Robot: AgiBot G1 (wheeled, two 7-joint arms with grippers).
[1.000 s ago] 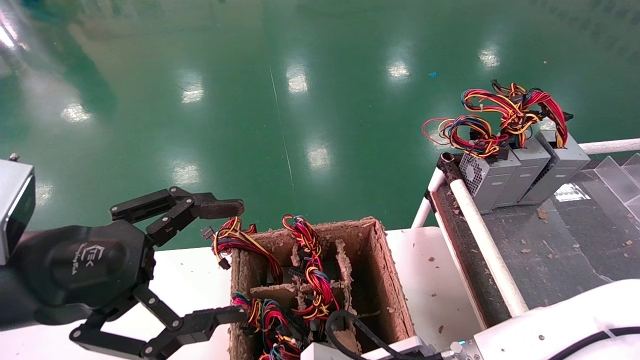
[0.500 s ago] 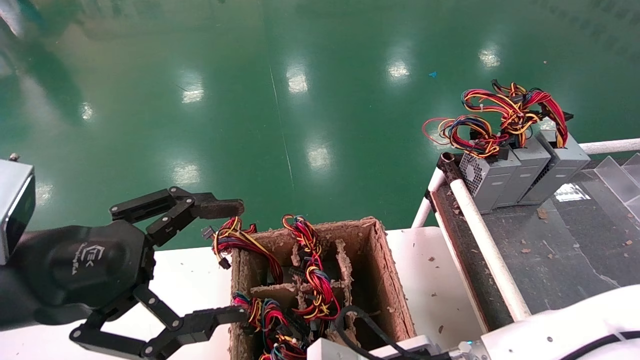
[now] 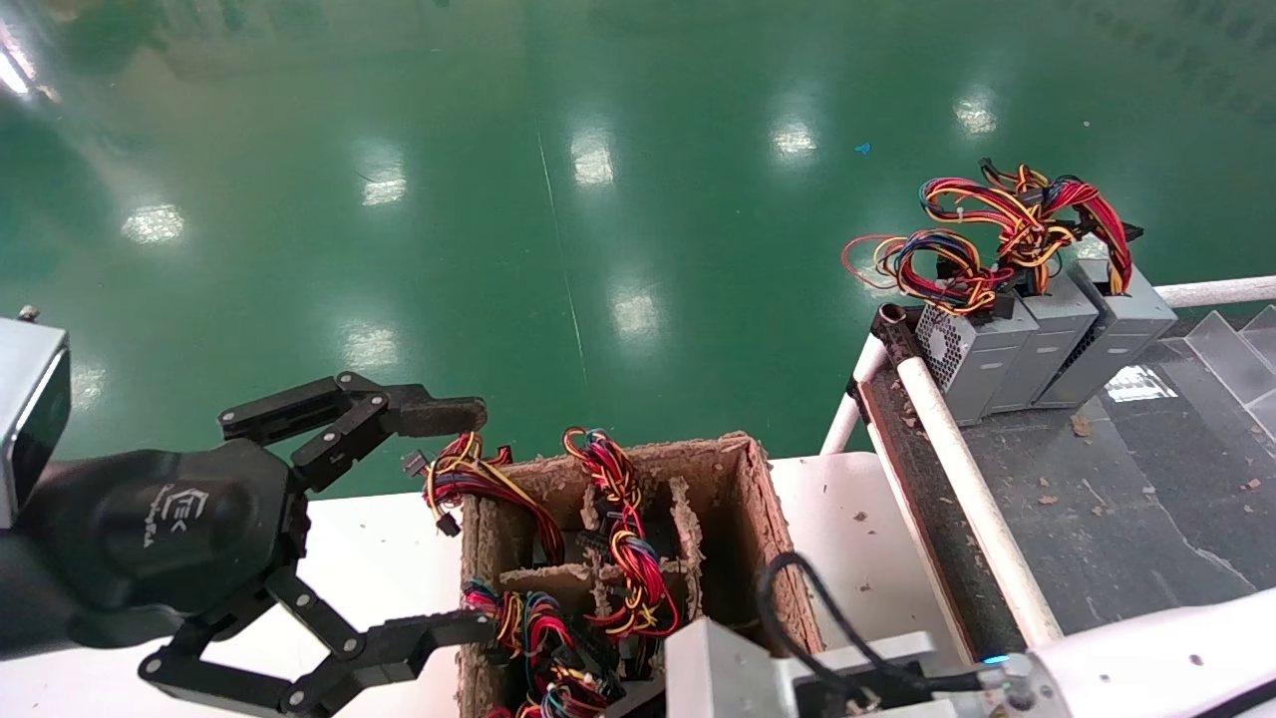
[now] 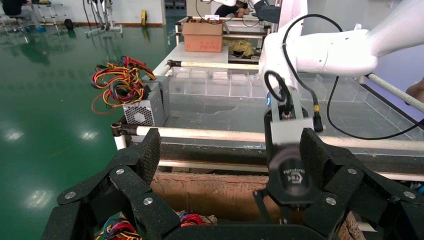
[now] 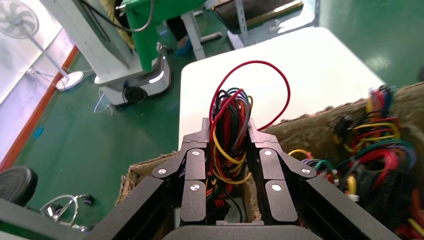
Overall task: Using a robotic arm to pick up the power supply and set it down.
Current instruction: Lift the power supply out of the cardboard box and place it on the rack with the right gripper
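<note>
My right gripper (image 5: 227,142) reaches down into the near end of the brown cardboard divider box (image 3: 763,529). It is shut on the red, yellow and black wire bundle (image 5: 230,115) of a power supply. That unit's grey body stays almost hidden down in its cell. In the head view only the right arm's silver wrist (image 3: 713,663) shows, at the bottom edge. The left wrist view shows the right gripper's black body (image 4: 292,175) over the box. My left gripper (image 3: 469,519) hangs open by the box's left side, holding nothing.
Three grey power supplies (image 3: 1037,339) with wire bunches stand in a row on the dark ramp at the right, behind a white rail (image 3: 972,489). More wire bundles (image 3: 623,538) fill other cells of the box. The box stands on a white table (image 3: 369,558) above green floor.
The right wrist has come forward and up into the head view over the box's near right cells, its cable swinging with it. The left gripper has not moved.
</note>
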